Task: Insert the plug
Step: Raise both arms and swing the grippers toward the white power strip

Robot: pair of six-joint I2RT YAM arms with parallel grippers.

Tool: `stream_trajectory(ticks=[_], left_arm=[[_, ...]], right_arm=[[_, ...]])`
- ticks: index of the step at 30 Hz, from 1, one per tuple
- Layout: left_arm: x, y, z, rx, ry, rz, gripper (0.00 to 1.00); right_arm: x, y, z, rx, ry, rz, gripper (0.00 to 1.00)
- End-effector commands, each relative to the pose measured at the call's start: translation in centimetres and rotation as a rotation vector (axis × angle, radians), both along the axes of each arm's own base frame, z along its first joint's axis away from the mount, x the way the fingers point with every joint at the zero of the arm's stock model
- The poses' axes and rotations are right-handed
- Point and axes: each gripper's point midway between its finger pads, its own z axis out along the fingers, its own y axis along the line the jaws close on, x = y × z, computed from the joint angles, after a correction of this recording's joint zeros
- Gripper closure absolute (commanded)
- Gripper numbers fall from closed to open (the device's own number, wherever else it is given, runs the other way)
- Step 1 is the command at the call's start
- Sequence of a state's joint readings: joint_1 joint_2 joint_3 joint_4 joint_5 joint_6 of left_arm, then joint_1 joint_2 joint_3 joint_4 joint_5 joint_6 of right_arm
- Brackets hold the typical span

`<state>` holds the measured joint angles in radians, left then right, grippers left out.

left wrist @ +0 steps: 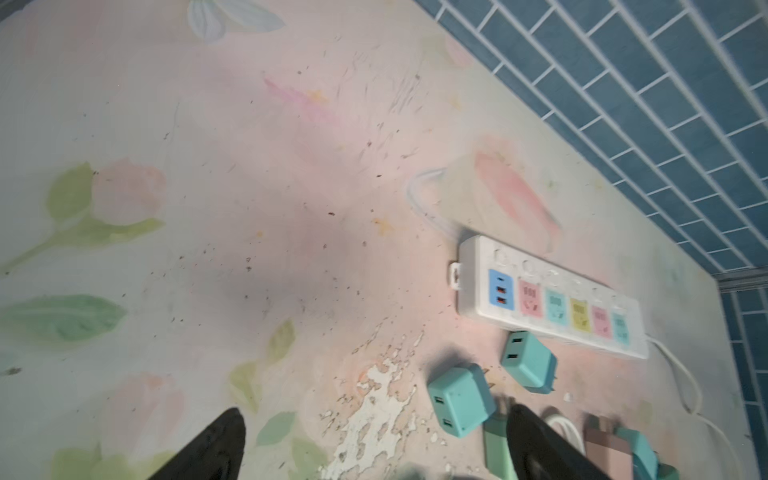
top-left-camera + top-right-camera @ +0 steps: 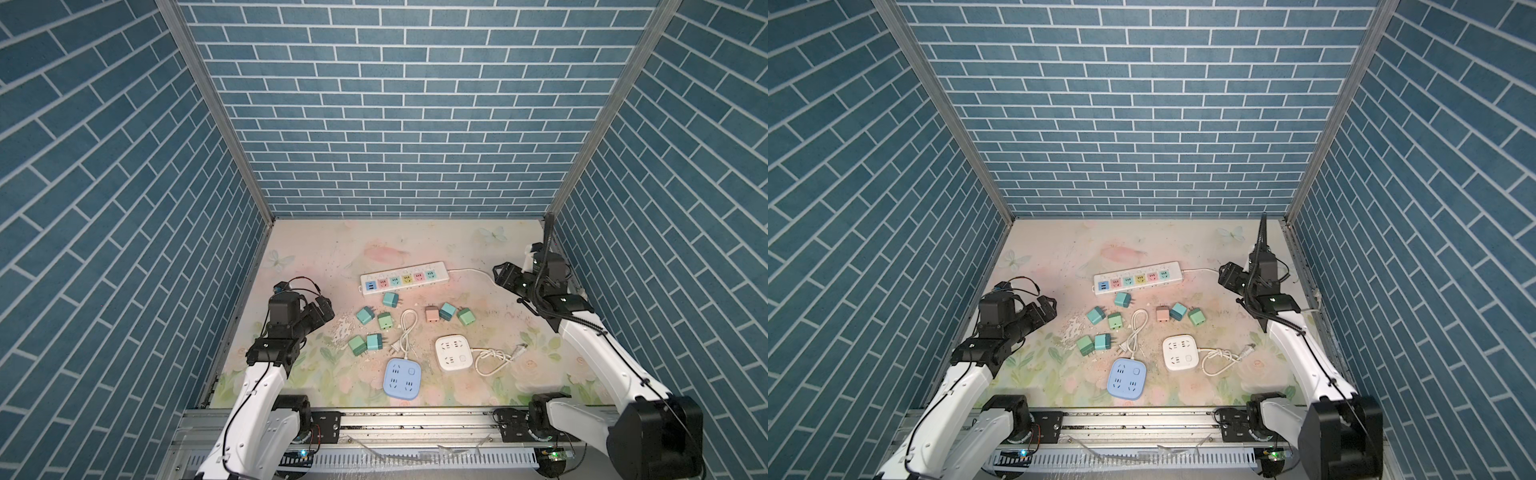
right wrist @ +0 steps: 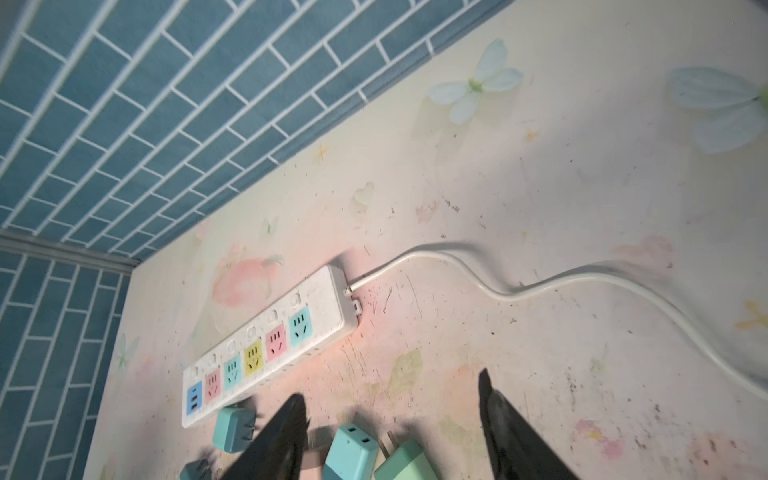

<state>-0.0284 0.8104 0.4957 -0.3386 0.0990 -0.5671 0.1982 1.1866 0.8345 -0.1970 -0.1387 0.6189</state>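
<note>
No plug is inserted yet: all sockets of the power strip (image 3: 270, 349) ahead of the right gripper (image 3: 390, 390) are free. The right gripper and the left gripper (image 1: 374, 411) both stand open and empty. A teal plug (image 3: 349, 451) lies loose well below and to the left of the right fingers, not yet grasped.

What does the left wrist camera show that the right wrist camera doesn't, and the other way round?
Only the left wrist view: the flaked white patch on the mat. Only the right wrist view: the long winding run of the cord. Both: the power strip, teal adapters beside it, and the blue brick wall.
</note>
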Motion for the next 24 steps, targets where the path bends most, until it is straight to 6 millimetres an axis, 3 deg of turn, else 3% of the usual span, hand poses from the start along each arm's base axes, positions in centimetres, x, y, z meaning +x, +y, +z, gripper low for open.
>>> stream_trajectory(ticks=[1,3,6,9,16,24], left_arm=[[0.6,1.5,-1.5,0.09,0.026,0.034,0.0],[1.0,1.7,-2.6,0.11,0.045,0.033,0.01],[2.3,-0.1,-3.3,0.052,0.0,-0.05,0.03],[2.8,-0.6,-4.2,0.07,-0.002,-0.066,0.1],[3.9,-2.0,-3.6,0.128,-0.002,-0.124,0.08],[7.5,-5.0,-1.1,0.015,-0.039,-0.203,0.08]], right_arm=[[1.2,1.9,-1.5,-0.021,0.051,0.058,0.34],[2.0,3.0,-2.7,-0.032,0.083,0.085,0.36],[3.0,4.7,-4.1,-0.038,0.112,0.129,0.36],[4.0,6.1,-5.3,-0.038,0.136,0.168,0.36],[6.5,8.3,-6.0,-0.022,0.157,0.227,0.36],[10.7,10.4,-7.6,-0.061,0.225,0.27,0.37]])
